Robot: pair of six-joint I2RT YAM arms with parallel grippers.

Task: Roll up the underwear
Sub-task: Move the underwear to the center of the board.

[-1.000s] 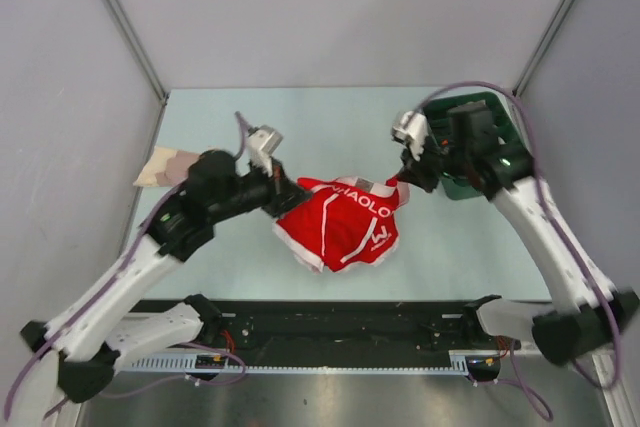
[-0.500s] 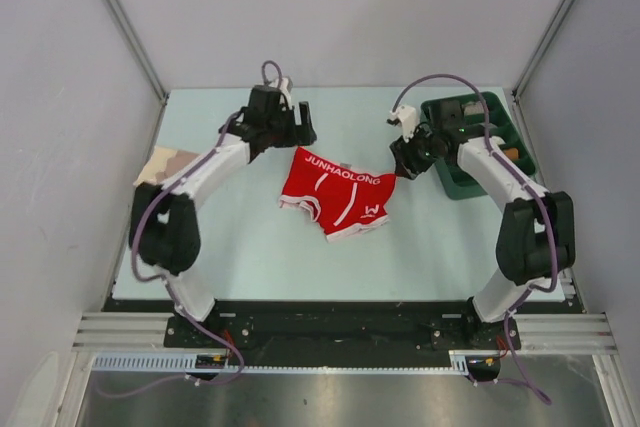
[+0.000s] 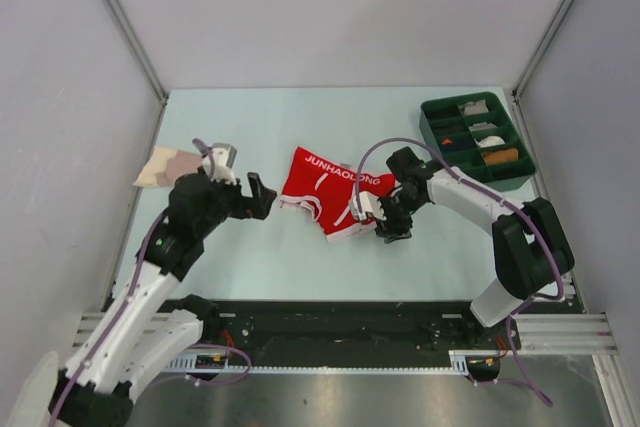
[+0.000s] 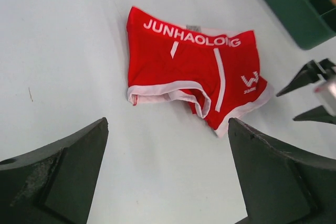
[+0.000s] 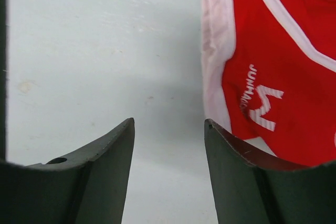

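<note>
Red underwear (image 3: 335,195): flat on table (image 3: 300,117), waistband far, laid out for rolling.
Left gripper (image 3: 262,197): jaws spread, empty, just left of underwear.
Right gripper (image 3: 384,219): jaws spread, empty, at underwear's near-right hem, likely for pinching.

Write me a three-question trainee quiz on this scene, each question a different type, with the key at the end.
1. True or false: the left gripper is holding the underwear.
2. Multiple choice: where on the table does the green tray sit in the top view? A) far right corner, B) near left corner, C) centre.
3. Fill in: the right gripper, at the underwear's near right hem, is ___ (open or shut).

Key: 1 false; 2 A; 3 open.
</note>
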